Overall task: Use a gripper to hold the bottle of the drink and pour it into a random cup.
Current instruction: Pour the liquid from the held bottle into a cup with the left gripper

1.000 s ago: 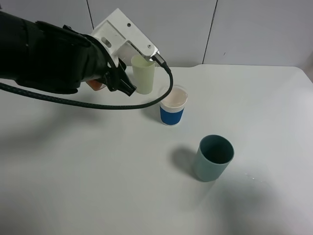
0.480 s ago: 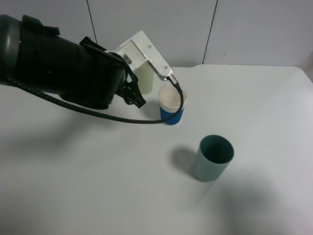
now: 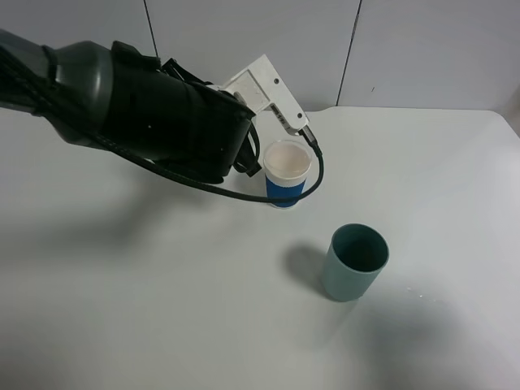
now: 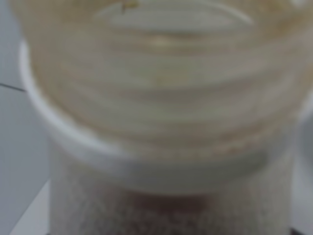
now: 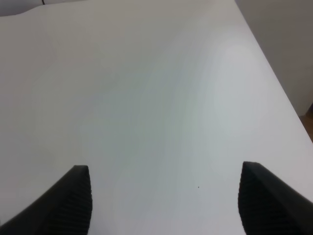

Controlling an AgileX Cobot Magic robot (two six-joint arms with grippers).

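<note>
The left gripper (image 3: 246,161), jaws pinching what seems to be the bottle (image 4: 156,98), hangs just beside the blue-banded cup (image 3: 286,172); the label is too blurred to read. The right gripper (image 5: 164,200) stands spread above the table (image 5: 146,73).

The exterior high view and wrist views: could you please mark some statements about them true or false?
1. The dark teal cup lies on its side. False: it stands upright.
2. The short clear plastic cup with a blue band stands right of the teal cup in the exterior view. False: it stands left of it.
3. The right gripper hangs open over the white table. True.
4. The small clear wide-mouthed plastic bottle fills the left wrist view. True.
</note>
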